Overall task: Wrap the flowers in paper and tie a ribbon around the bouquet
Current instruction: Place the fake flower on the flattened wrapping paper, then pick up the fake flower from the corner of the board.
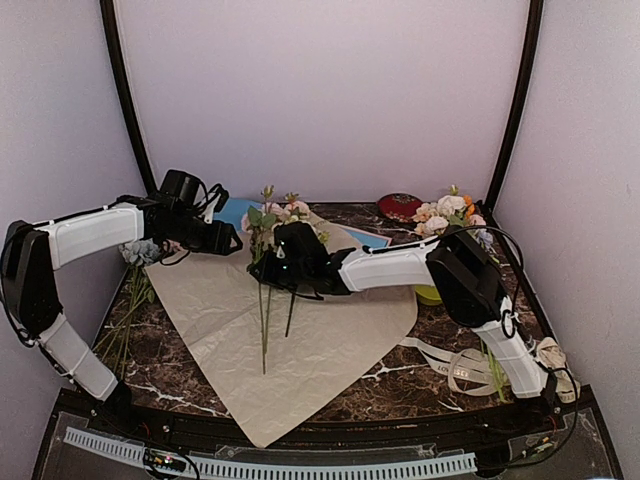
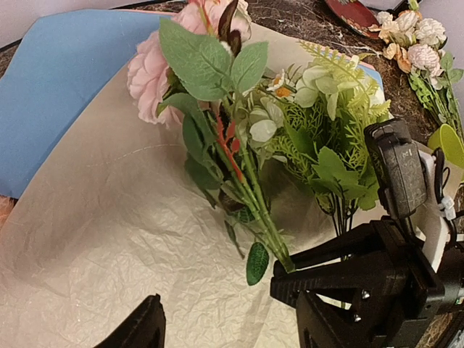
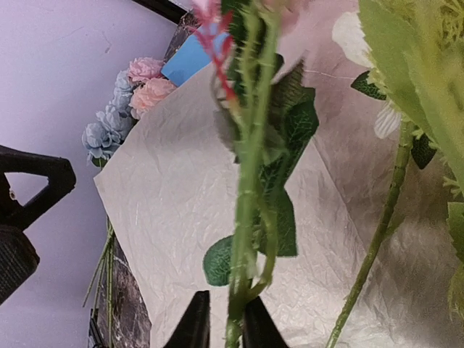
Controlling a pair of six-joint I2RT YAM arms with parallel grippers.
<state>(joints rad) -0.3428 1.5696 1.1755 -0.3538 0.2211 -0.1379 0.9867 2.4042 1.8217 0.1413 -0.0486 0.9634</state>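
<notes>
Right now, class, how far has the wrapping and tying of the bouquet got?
Done: the creased tan paper sheet lies spread flat, with the pink and cream flowers held above it. In hand: the right gripper pinches their green stems; the left gripper hovers open nearby. Left: folding the paper, then tying the cream printed ribbon, untouched beside the sheet.

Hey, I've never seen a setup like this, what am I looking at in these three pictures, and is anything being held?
Two robot arms are bolted at the near edge of a marble-look table. One picture looks down from above; the other two come from cameras on each wrist.

A tan paper is spread on the table, over a light blue sheet. The flowers are held above the paper. A cream ribbon lies to the right, with spare bunches at both sides.

The right gripper has its fingers closed around a green stem, though the grip may be loosening. The left gripper is open and holds nothing.
</notes>
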